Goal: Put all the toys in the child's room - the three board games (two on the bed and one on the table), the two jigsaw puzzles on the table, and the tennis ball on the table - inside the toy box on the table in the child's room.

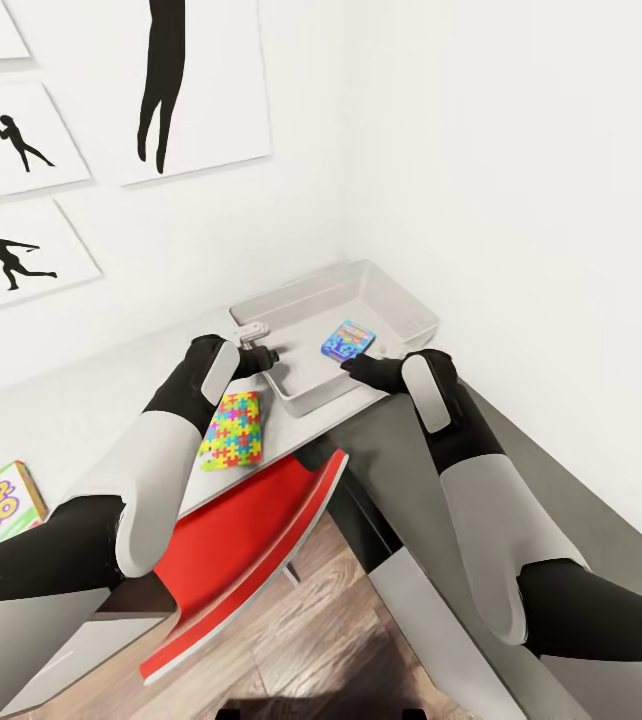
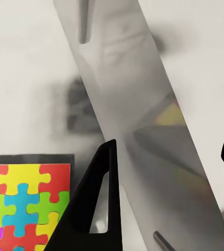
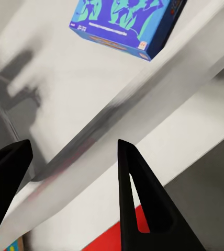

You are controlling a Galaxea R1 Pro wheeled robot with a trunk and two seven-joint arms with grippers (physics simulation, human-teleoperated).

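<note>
Both grippers, left gripper and right gripper, spread wide and empty at the toy box rim; 1 jigsaw puzzle near the table's front edge likely comes next.

Two arms in glossy white shells with black joints, each ending in a black wedge-fingered claw.

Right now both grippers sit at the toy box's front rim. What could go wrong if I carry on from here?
Both the left gripper and the right gripper straddle the toy box rim, so a shove could slide the bin, which sits near the table corner. The jigsaw puzzle lies close to the table's front edge, beside the left forearm; a sweep might knock it off. The blue game box already inside could get bumped.
</note>
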